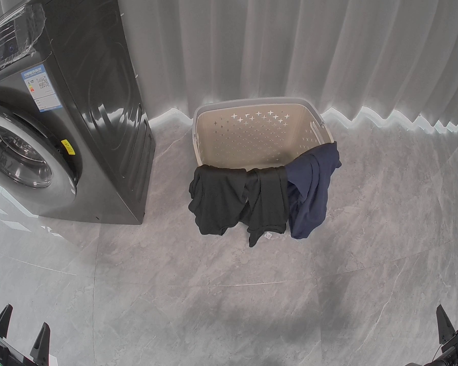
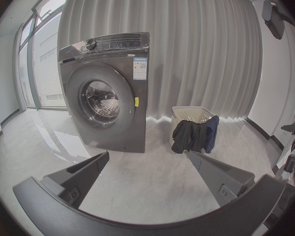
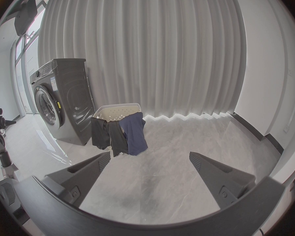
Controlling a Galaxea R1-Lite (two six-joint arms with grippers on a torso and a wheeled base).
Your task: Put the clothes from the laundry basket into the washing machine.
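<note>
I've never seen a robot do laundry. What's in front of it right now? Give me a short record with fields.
Washer: dark grey front-loading washing machine, left of the basket
Basket: beige plastic laundry basket with star-shaped holes, on grey floor before white curtain
Clothes: black garments and a navy blue garment, draped over the basket's near rim
Left gripper: open, empty
Right gripper: open, empty

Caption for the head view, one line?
Black garments and a navy garment draped over the near rim of a beige perforated laundry basket beside a dark grey washing machine.
</note>
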